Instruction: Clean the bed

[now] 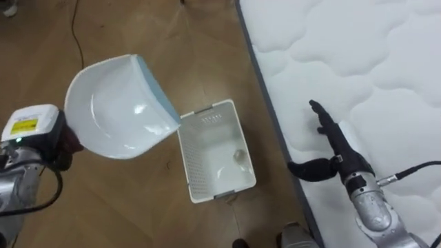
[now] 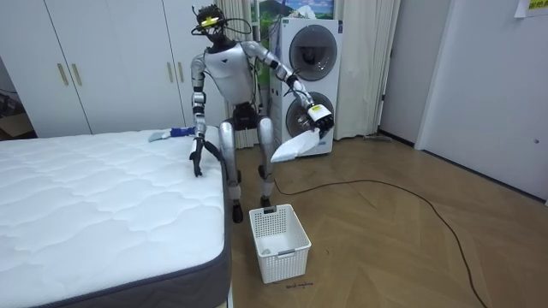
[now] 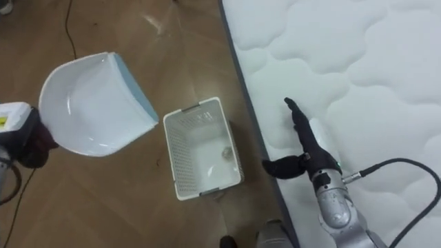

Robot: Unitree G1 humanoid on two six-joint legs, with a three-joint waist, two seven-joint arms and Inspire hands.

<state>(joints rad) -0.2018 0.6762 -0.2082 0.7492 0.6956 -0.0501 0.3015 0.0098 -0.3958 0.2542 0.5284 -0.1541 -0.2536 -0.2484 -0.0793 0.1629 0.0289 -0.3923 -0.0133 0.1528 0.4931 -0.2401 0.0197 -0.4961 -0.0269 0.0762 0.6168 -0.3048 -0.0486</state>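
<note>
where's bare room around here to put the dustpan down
Bare wood floor left of the basket and beyond it. The mattress is bare past the right hand. Tight: the strip between basket and mattress. The dustpan hangs in the left hand.

the dustpan (image 1: 120,110) hides the left robot hand's (image 1: 65,146) fingers; the speck (image 1: 238,156) in the basket (image 1: 187,164) is unidentifiable.

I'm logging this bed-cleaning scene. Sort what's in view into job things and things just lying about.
Job: dustpan, held in the left hand; white basket; mattress; right hand, open over it.
Lying about: stacked washing machines; wardrobes.
</note>
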